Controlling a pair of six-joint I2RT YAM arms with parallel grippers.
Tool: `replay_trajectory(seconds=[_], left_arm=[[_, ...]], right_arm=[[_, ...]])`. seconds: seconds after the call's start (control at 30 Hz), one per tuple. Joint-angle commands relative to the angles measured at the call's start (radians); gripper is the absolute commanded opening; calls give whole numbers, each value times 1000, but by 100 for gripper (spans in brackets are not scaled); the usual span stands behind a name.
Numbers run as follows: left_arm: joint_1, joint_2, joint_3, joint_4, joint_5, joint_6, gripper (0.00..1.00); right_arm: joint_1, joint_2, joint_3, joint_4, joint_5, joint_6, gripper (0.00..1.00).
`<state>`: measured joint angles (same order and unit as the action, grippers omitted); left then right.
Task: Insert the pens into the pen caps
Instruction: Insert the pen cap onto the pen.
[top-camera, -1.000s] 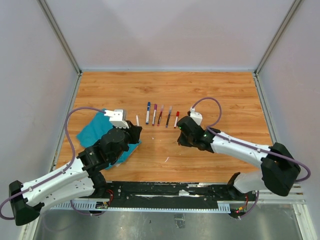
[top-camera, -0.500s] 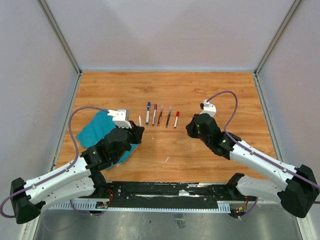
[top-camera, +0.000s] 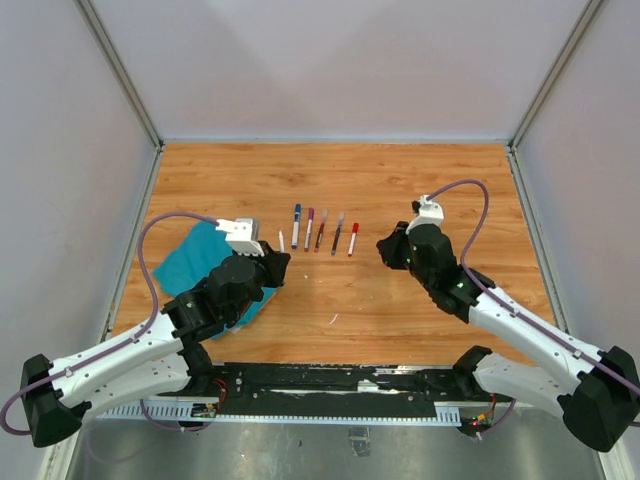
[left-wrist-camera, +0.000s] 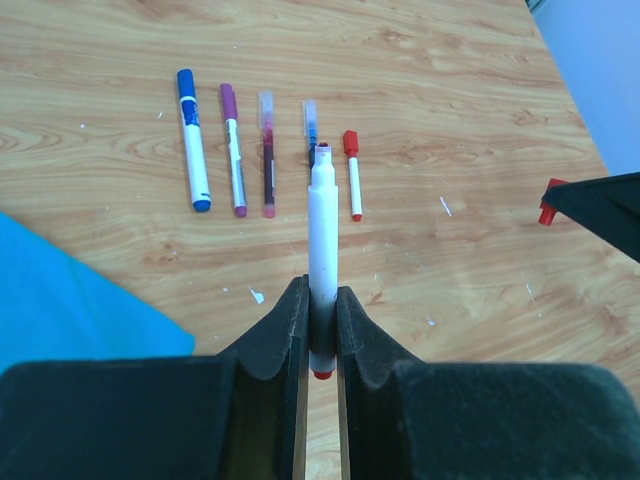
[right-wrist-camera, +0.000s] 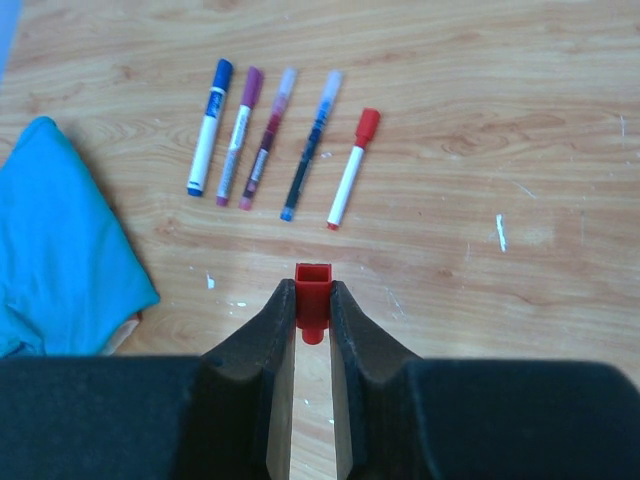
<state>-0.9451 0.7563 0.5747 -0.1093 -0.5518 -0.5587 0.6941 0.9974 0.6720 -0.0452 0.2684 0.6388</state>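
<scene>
Far to my left, a crumpled teal cloth (top-camera: 196, 262) lies on the wooden table (top-camera: 420, 180), partly under my left arm. My left gripper (left-wrist-camera: 320, 295) is clamped narrow on a thin white-barrelled marker pen (left-wrist-camera: 322, 225). The pads grip its lower barrel, a red end peeps out between my fingers, and its bare dark-red tip points away from me toward the row of pens. The pen is lifted off the table.

Beyond it, five capped pens lie side by side on the wood, close together but apart, with their caps toward the far edge. From the left they are a blue-capped white pen (top-camera: 296, 226), a magenta-capped white pen (top-camera: 308, 228), a pen with a clear pinkish cap (top-camera: 321, 230), a pen with a clear cap and dark barrel (top-camera: 338, 233), and a shorter red-capped white pen (top-camera: 353, 239).

To the right of the row, well apart from my left gripper, my right gripper (right-wrist-camera: 312, 290) is closed on a small red plastic cap (right-wrist-camera: 312, 277). The cap is pinched between the fingertips, and its narrower open mouth faces down and back toward me, above the bare wood.
</scene>
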Motion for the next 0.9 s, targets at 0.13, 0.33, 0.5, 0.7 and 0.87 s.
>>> replay_trajectory(seconds=[0.13, 0.33, 0.5, 0.7, 0.87], left_arm=[[1, 2, -8, 64, 3, -5, 0], [0, 17, -11, 119, 94, 34, 1], [0, 56, 2, 154, 186, 58, 0], [-45, 137, -7, 267, 272, 50, 1], [-120, 218, -6, 371, 275, 50, 1]], right_arm=[[-52, -74, -31, 139, -56, 30, 1], [-92, -75, -34, 225, -189, 36, 1], [-97, -71, -32, 259, -258, 28, 1], [-96, -94, -44, 238, -190, 69, 1], [-96, -148, -96, 305, -184, 112, 1]])
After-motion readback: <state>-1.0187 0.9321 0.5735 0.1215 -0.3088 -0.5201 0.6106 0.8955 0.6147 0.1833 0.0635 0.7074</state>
